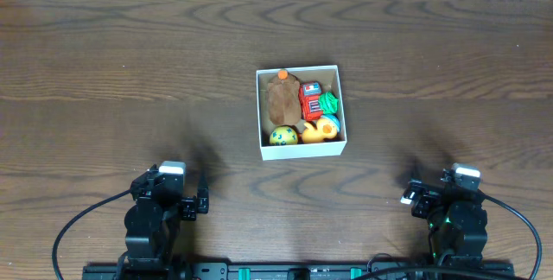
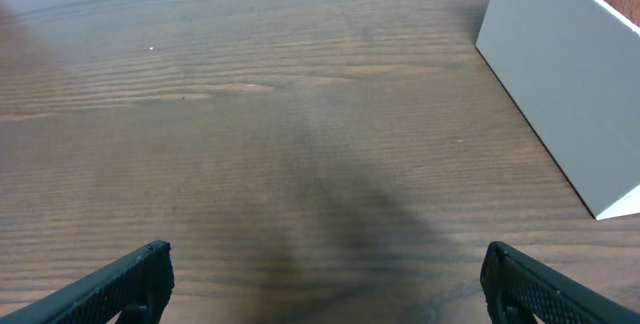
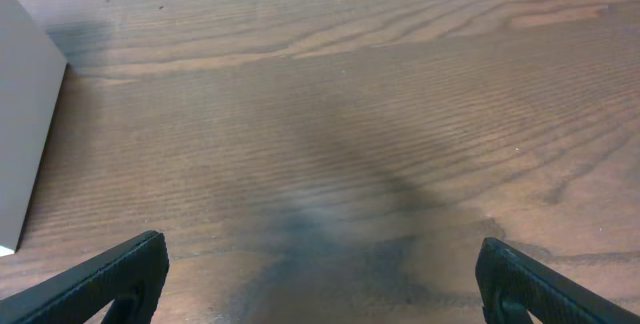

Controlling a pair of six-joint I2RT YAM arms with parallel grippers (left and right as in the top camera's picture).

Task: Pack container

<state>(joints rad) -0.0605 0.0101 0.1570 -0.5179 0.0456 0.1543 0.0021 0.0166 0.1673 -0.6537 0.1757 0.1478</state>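
The container (image 1: 301,150), mid-frame on the worktop (image 1: 130,73), holds a brown plush (image 1: 282,100), red block (image 1: 310,101), green toy (image 1: 329,103), spotted yellow ball (image 1: 282,136) and orange toy (image 1: 314,130); the left tool (image 2: 325,269) and right tool (image 3: 322,264) are both spread apart.

Overhead: even, diffuse light, moderately bright. Table (image 1: 104,73) is dark wood with a faint sheen and no hard glare. A pale strip along the top edge is washed out. Two soft smudged shadows lie low left and low right. Container (image 1: 301,149) walls are bright white, not blown.

Left wrist: a broad soft shadow runs down mid-frame. The container wall reads flat grey. Left gripper (image 2: 325,282) fingers (image 2: 120,284) are near-black, with little detail.

Right wrist: same central shadow, grain crisp mid-frame. Right gripper (image 3: 320,279) is equally dark.
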